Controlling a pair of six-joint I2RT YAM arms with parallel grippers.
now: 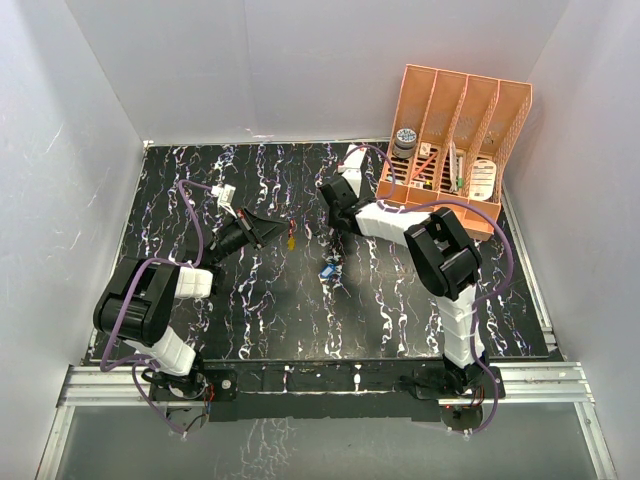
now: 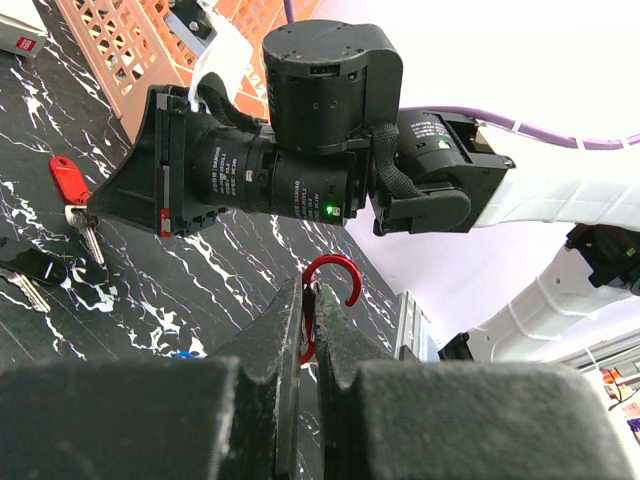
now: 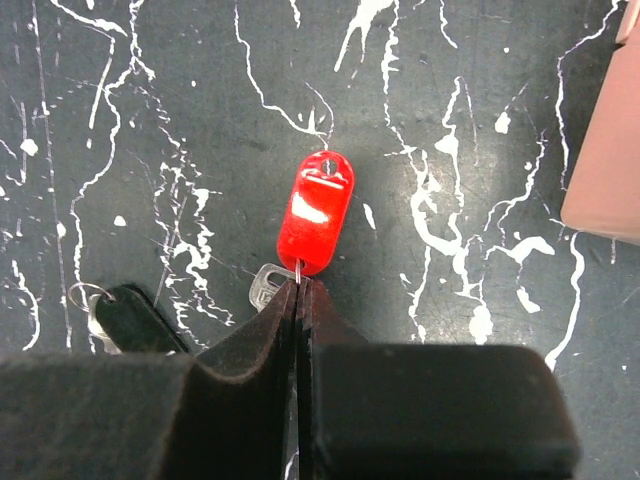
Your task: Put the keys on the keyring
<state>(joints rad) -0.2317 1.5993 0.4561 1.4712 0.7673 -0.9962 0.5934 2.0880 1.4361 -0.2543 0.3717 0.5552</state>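
Observation:
My left gripper [image 2: 308, 290] is shut on the red keyring [image 2: 340, 265], whose open hook sticks out past the tips. In the top view the left gripper [image 1: 268, 230] sits left of centre with the keyring [image 1: 291, 229] at its tip and a yellow bit just below it. My right gripper [image 3: 300, 285] is shut on the thin wire of the red-headed key [image 3: 315, 215], which lies on the table with its metal blade [image 3: 262, 290] partly under a finger. The same key [image 2: 68, 180] shows in the left wrist view, at the right gripper's [image 2: 95, 205] tips. The right gripper [image 1: 337, 226] is close to the left one.
A black-headed key [image 3: 135, 315] lies left of the red one and also shows in the left wrist view [image 2: 35, 268]. A blue-headed key [image 1: 328, 270] lies near the table's middle. An orange divided rack [image 1: 455, 140] stands at the back right, its corner close by [image 3: 605, 150].

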